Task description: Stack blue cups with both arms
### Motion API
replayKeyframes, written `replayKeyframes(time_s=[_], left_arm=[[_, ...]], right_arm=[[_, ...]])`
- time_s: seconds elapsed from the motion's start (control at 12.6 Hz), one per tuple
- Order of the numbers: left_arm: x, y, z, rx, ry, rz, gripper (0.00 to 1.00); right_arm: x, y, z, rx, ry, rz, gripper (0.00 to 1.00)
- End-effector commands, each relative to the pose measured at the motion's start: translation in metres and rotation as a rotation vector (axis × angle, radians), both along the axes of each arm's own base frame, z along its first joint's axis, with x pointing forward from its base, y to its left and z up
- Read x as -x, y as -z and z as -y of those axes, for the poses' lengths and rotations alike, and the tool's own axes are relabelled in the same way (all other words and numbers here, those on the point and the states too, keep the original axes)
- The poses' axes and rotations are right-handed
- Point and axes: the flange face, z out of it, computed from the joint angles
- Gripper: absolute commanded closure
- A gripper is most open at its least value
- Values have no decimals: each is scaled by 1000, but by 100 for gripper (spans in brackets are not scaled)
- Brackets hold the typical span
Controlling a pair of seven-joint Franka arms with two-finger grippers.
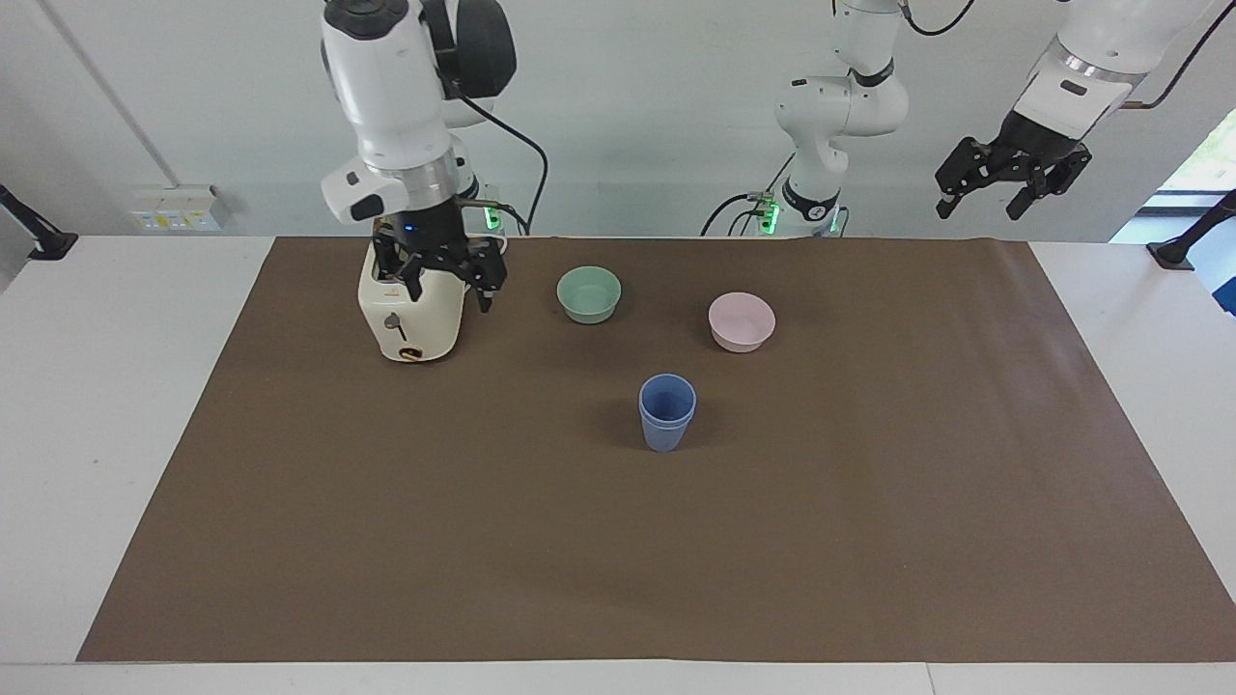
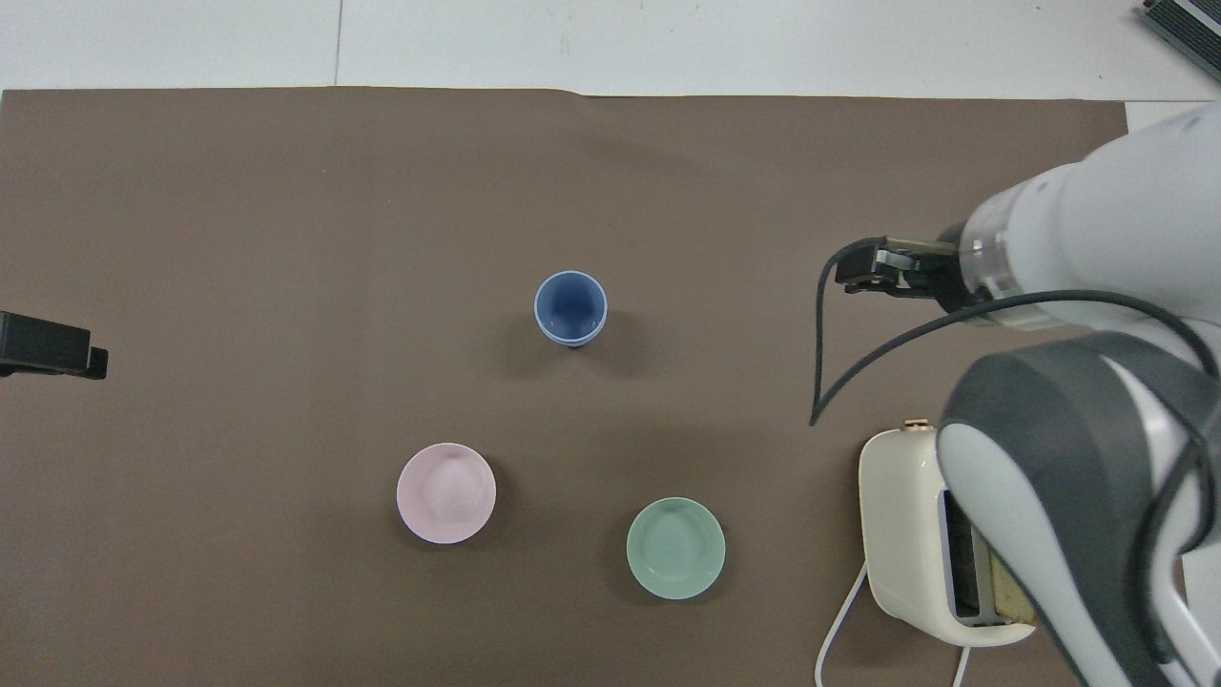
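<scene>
The two blue cups (image 1: 666, 413) stand nested one in the other, upright on the middle of the brown mat; they also show in the overhead view (image 2: 570, 307). Nothing touches them. My right gripper (image 1: 444, 278) is open and empty, raised over the mat at the right arm's end of the table; it also shows in the overhead view (image 2: 882, 268). My left gripper (image 1: 1009, 181) is open and empty, waiting high in the air at the left arm's end; only its tip (image 2: 50, 345) shows in the overhead view.
A cream toaster (image 1: 410, 323) (image 2: 906, 534) stands at the right arm's end. A pale green bowl (image 1: 589, 293) (image 2: 675, 548) and a pale pink bowl (image 1: 742, 320) (image 2: 446, 492) sit nearer to the robots than the cups. The brown mat (image 1: 869, 502) covers the table.
</scene>
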Motion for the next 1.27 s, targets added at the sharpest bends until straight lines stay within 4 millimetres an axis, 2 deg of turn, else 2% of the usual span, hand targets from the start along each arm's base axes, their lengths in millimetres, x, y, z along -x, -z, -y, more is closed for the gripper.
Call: replayKeyframes(time_s=[0.0,0.08,0.16,0.4,0.88,1.19], left_arm=[[6,-2,-4,-18,-15,14,0],[6,-2,-4,-18,-15,14,0],[6,-2,-4,-18,-15,14,0],[6,-2,-4,-18,-15,14,0],[6,-2,-4,-17,-15,14,0],[6,-2,-4,-18,-15,14,0]], right_arm=[[8,-16,48,29,-56,-14,0],[9,-25,63,34,-67,-24,0],[12,-35,69,31,-70,-37,0],[21,-69,79,23,-60,-68,0],[17,-70,83,32,-98,-89,0],[26,-67,84,35,-102,-90,0]])
